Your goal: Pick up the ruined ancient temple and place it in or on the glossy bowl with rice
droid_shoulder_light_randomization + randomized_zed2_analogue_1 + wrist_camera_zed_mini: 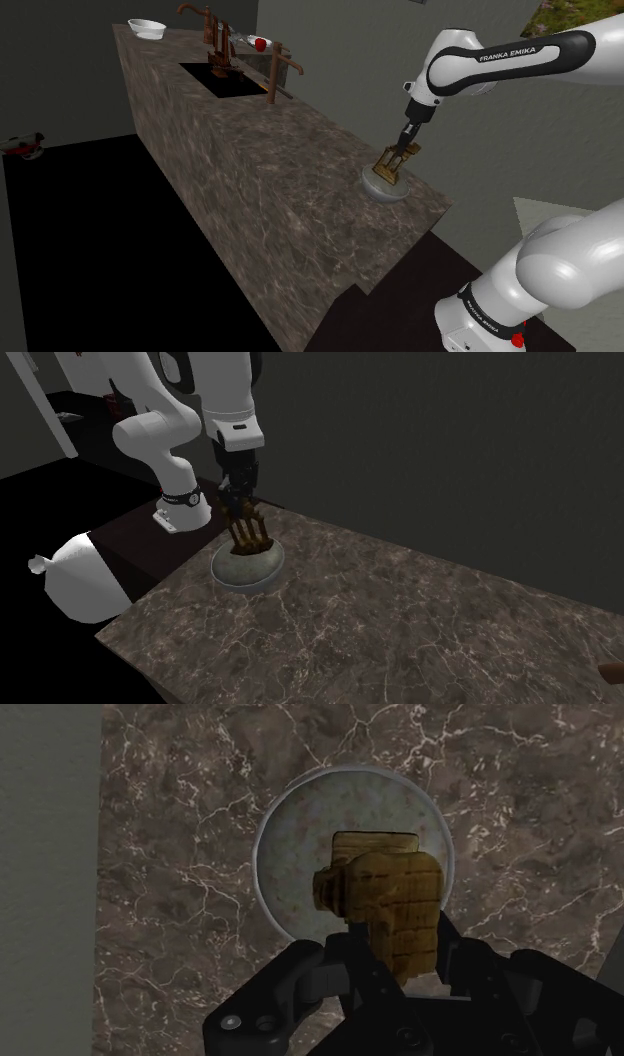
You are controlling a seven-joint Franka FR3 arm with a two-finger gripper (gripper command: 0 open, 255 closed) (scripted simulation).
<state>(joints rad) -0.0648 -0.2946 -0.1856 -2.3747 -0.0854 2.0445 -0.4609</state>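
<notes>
Tool [403, 152] clamped on ruined temple [385, 899] — over grey bowl [295, 854], dark marbled counter [180, 854]

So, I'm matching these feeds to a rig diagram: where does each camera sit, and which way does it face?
Shoulder view: beside the stand, looking down along the brown counter toward the sink; white arm shows at the right.
Second exterior view: off the counter's long front side, facing back at the arm and its base.
Wrist view: on the hand, looking down past the gripper.
All three share the gripper clasping the tan temple over the grey bowl.
</notes>
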